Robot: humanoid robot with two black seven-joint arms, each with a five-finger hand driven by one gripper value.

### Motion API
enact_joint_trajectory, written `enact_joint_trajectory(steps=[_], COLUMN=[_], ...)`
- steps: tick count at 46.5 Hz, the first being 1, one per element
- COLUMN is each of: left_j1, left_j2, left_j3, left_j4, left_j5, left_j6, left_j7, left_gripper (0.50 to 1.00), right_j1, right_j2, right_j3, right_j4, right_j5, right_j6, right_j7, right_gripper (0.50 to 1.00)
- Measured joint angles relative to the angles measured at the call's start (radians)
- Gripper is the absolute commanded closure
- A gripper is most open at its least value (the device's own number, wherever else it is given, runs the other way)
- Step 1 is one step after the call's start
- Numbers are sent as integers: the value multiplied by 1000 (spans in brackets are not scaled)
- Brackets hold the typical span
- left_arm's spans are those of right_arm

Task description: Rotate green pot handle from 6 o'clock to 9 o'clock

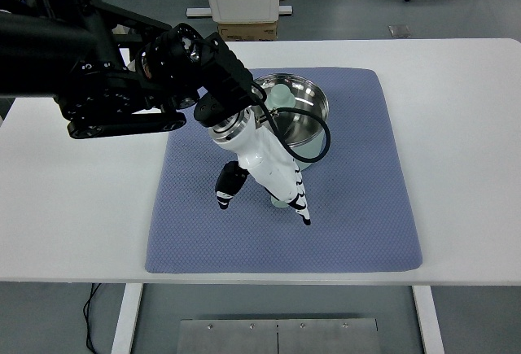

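From the left edge, the left arm reaches over a blue mat [358, 232] to its middle. Its left hand [269, 179] points down toward the robot, thumb apart on the left, fingers extended over a pale green handle [279, 201]; whether they actually grip it cannot be told. Just beyond and right of the hand sits the pot [303, 110]. The handle's long axis seemingly runs from pot toward the robot, under the hand. No right arm shows.
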Motion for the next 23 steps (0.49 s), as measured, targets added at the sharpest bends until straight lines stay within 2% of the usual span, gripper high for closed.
enact_joint_trajectory(steps=[23], left_j1=[-2], left_j2=[-2], left_j3=[26], left_j4=[-4], left_j5=[119], left_j6=[-2], left_j7=[0], left_gripper=[500], right_j1=[0], right_j2=[0], right_j3=[0], right_j4=[0], right_j5=[0], right_j6=[0], right_j7=[0], right_gripper=[500])
